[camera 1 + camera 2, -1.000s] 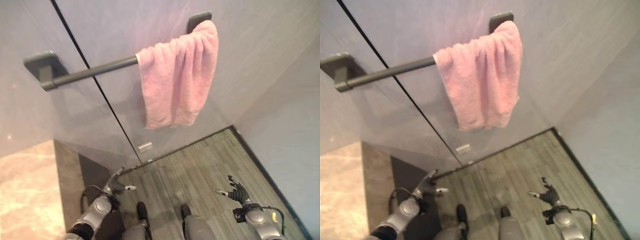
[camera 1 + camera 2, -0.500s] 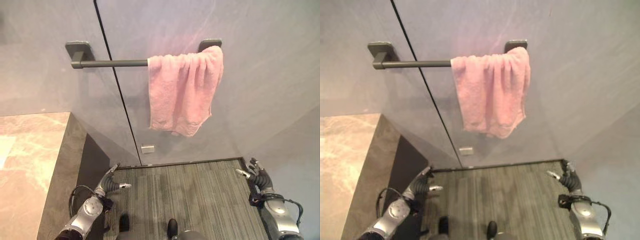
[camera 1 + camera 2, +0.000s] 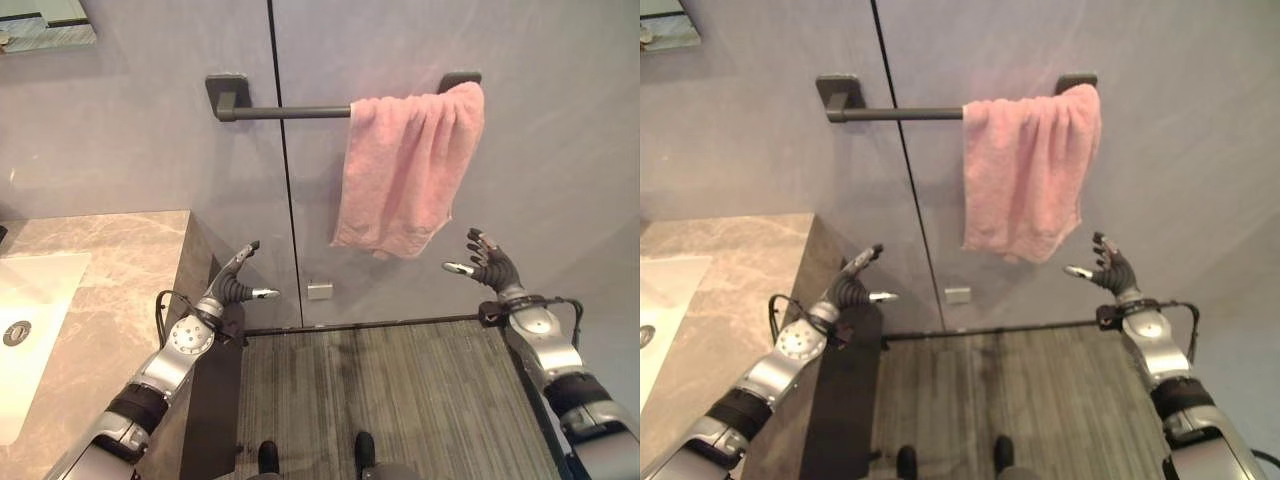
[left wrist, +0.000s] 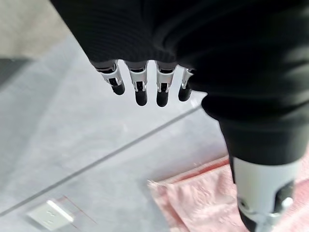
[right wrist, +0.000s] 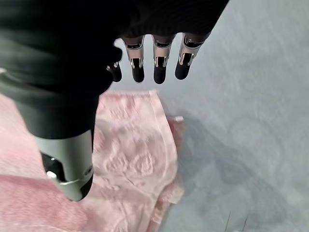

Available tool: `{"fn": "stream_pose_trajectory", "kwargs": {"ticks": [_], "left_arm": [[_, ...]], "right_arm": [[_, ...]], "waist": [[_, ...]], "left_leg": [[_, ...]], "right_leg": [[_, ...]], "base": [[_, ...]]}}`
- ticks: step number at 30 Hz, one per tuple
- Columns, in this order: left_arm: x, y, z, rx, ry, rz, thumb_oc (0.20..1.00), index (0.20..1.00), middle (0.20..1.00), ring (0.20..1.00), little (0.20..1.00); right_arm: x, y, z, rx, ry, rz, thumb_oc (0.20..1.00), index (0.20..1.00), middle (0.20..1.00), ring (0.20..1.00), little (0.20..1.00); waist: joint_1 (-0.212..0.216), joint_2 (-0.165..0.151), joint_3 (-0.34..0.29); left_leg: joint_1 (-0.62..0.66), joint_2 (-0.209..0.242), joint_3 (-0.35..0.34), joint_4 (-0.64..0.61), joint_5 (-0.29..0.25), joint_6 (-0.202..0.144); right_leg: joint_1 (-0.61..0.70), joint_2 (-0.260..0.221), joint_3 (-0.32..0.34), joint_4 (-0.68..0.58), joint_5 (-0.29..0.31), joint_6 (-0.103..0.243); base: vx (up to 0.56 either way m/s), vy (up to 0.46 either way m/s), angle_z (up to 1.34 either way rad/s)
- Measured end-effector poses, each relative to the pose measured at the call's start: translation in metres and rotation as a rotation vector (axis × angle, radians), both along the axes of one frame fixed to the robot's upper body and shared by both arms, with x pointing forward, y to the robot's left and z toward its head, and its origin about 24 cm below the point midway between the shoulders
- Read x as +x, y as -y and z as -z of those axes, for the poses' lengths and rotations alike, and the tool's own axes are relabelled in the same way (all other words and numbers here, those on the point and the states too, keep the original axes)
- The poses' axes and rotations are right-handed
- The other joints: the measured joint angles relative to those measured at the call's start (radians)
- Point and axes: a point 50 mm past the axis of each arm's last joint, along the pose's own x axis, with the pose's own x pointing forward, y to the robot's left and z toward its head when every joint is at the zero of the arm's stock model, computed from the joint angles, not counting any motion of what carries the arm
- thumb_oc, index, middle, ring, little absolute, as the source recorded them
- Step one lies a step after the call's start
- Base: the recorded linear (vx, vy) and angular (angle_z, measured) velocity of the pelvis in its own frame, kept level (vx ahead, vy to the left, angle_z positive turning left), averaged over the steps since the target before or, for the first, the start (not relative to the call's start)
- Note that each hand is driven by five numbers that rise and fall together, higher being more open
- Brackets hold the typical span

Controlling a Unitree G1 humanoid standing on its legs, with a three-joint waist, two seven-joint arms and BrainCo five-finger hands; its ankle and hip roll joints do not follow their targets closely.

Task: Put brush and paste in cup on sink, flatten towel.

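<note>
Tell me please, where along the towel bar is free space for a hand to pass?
The bar is bare from its left mount to the pink towel. The towel is bunched at the right mount, crowded there. Both hands, left and right, hang below, open.

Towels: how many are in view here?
1. A pink towel hangs bunched at the right end of the wall bar, between the raised hands, touching neither.

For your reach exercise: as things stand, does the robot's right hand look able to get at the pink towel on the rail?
Probably yes. The right hand is open, raised just beside the pink towel's lower corner, with nothing between them.
</note>
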Motion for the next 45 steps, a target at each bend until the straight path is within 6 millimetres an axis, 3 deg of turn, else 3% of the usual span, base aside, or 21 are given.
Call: {"fn": "stream_pose_trajectory", "kwargs": {"ticks": [9, 11, 16, 18, 20, 21, 22, 24, 25, 26, 29, 37, 41, 42, 45], "left_arm": [[0.031, 0.065, -0.058, -0.120, 0.139, 0.200, 1.000, 1.000, 1.000, 1.000, 1.000], [0.034, 0.073, -0.060, -0.131, 0.144, 0.208, 1.000, 1.000, 1.000, 1.000, 1.000], [0.045, 0.091, -0.066, -0.158, 0.150, 0.200, 1.000, 1.000, 1.000, 1.000, 1.000], [0.049, 0.089, -0.066, -0.157, 0.150, 0.165, 1.000, 1.000, 1.000, 1.000, 1.000], [0.054, 0.088, -0.061, -0.161, 0.130, 0.121, 1.000, 1.000, 1.000, 1.000, 1.000], [0.056, 0.085, -0.053, -0.155, 0.102, 0.080, 1.000, 1.000, 1.000, 1.000, 1.000], [0.056, 0.087, -0.051, -0.154, 0.093, 0.080, 1.000, 1.000, 1.000, 1.000, 1.000], [0.055, 0.093, -0.050, -0.163, 0.086, 0.091, 1.000, 1.000, 1.000, 1.000, 1.000], [0.055, 0.096, -0.049, -0.157, 0.085, 0.099, 0.931, 0.931, 0.931, 0.931, 0.931], [0.054, 0.099, -0.047, -0.152, 0.080, 0.104, 0.200, 0.200, 0.200, 0.200, 0.200], [0.054, 0.100, -0.047, -0.151, 0.079, 0.108, 0.200, 0.200, 0.200, 0.200, 0.200], [0.047, 0.099, -0.055, -0.182, 0.116, 0.131, 0.200, 0.200, 0.200, 0.200, 0.200], [0.039, 0.103, -0.072, -0.208, 0.185, 0.186, 0.200, 0.200, 0.200, 0.200, 0.200], [0.028, 0.104, -0.085, -0.257, 0.242, 0.220, 0.200, 0.200, 0.200, 0.200, 0.200], [0.015, 0.100, -0.113, -0.334, 0.363, 0.254, 0.200, 0.200, 0.200, 0.200, 0.200]], "right_arm": [[0.033, -0.025, -0.039, 0.028, 0.065, -0.079, 1.000, 1.000, 1.000, 1.000, 1.000], [0.036, -0.031, -0.044, 0.023, 0.072, -0.103, 1.000, 1.000, 1.000, 1.000, 1.000], [0.053, -0.061, -0.078, 0.029, 0.161, -0.176, 1.000, 1.000, 1.000, 1.000, 1.000], [0.055, -0.069, -0.082, 0.033, 0.172, -0.192, 1.000, 1.000, 1.000, 1.000, 1.000], [0.057, -0.079, -0.084, 0.055, 0.185, -0.204, 0.859, 0.859, 0.859, 0.859, 0.859], [0.059, -0.090, -0.084, 0.092, 0.189, -0.217, 0.589, 0.589, 0.589, 0.589, 0.589], [0.059, -0.095, -0.083, 0.104, 0.188, -0.228, 0.564, 0.564, 0.564, 0.564, 0.564], [0.059, -0.101, -0.081, 0.116, 0.179, -0.244, 0.200, 0.200, 0.200, 0.200, 0.200], [0.059, -0.104, -0.080, 0.120, 0.174, -0.251, 0.200, 0.200, 0.200, 0.200, 0.200], [0.060, -0.112, -0.080, 0.119, 0.174, -0.265, 0.200, 0.200, 0.200, 0.200, 0.200], [0.060, -0.124, -0.082, 0.140, 0.181, -0.282, 0.200, 0.200, 0.200, 0.200, 0.200], [0.050, -0.129, -0.085, 0.156, 0.221, -0.333, 0.200, 0.200, 0.200, 0.200, 0.200], [0.037, -0.130, -0.086, 0.185, 0.255, -0.362, 0.200, 0.200, 0.200, 0.200, 0.200], [0.020, -0.129, -0.098, 0.223, 0.340, -0.395, 0.200, 0.200, 0.200, 0.200, 0.200], [-0.001, -0.130, -0.119, 0.285, 0.497, -0.442, 0.200, 0.200, 0.200, 0.200, 0.200]], "waist": [[-0.011, 0.037, 0.020], [-0.014, 0.037, 0.020], [-0.027, 0.035, 0.023], [-0.027, 0.034, 0.024], [-0.028, 0.030, 0.029], [-0.028, 0.023, 0.034], [-0.028, 0.020, 0.036], [-0.029, 0.012, 0.041], [-0.030, 0.007, 0.044], [-0.036, 0.002, 0.047], [-0.048, -0.002, 0.049], [-0.051, -0.006, 0.051], [-0.052, -0.016, 0.056], [-0.050, -0.020, 0.061], [-0.051, -0.021, 0.061]], "left_leg": [[-0.055, -0.008, 0.025, 0.000, 0.012, 0.006], [-0.055, -0.008, 0.026, 0.000, 0.012, 0.005], [-0.083, -0.008, 0.031, 0.000, 0.012, 0.005], [-0.086, -0.008, 0.035, 0.000, 0.012, 0.005], [-0.087, -0.006, 0.041, 0.000, 0.012, 0.005], [-0.082, -0.006, 0.053, 0.000, 0.012, 0.005], [-0.083, -0.006, 0.055, 0.000, 0.012, 0.005], [-0.083, -0.007, 0.055, 0.000, 0.012, 0.005], [-0.083, -0.007, 0.055, 0.000, 0.012, 0.005], [-0.083, -0.007, 0.055, 0.000, 0.012, 0.005], [-0.083, -0.009, 0.054, 0.000, 0.012, 0.005], [-0.079, -0.008, 0.054, 0.000, 0.012, 0.005], [-0.074, -0.008, 0.054, -0.001, 0.012, 0.005], [-0.073, -0.008, 0.054, -0.001, 0.011, 0.005], [-0.063, -0.009, 0.054, -0.001, 0.010, 0.007]], "right_leg": [[-0.069, -0.005, 0.030, -0.004, 0.028, -0.001], [-0.072, -0.005, 0.033, -0.004, 0.026, 0.001], [-0.110, -0.003, 0.049, -0.004, 0.035, 0.001], [-0.115, -0.002, 0.053, -0.004, 0.036, 0.002], [-0.118, -0.001, 0.059, -0.004, 0.037, 0.002], [-0.119, -0.001, 0.068, -0.004, 0.040, 0.002], [-0.121, -0.001, 0.070, -0.004, 0.041, 0.001], [-0.121, -0.001, 0.070, -0.004, 0.042, 0.001], [-0.121, -0.001, 0.070, -0.004, 0.042, 0.001], [-0.121, -0.002, 0.070, -0.004, 0.043, 0.001], [-0.120, -0.003, 0.070, -0.004, 0.044, 0.002], [-0.117, -0.002, 0.070, -0.004, 0.045, 0.001], [-0.112, -0.003, 0.070, -0.004, 0.046, 0.002], [-0.111, -0.003, 0.069, -0.004, 0.046, 0.002], [-0.100, -0.004, 0.069, -0.004, 0.045, 0.002]], "base": [[0.00, 0.005, -0.10], [0.00, -0.004, -0.08], [0.02, -0.001, -0.08], [0.02, -0.003, -0.06], [0.03, -0.002, -0.10], [0.02, 0.002, -0.13], [0.02, 0.006, -0.10], [0.01, 0.002, -0.02], [0.00, 0.000, 0.00], [0.00, 0.000, 0.00], [0.00, 0.000, 0.00], [0.00, 0.000, 0.00], [0.01, 0.007, 0.00], [0.04, 0.017, -0.01], [0.03, 0.013, 0.01]]}}
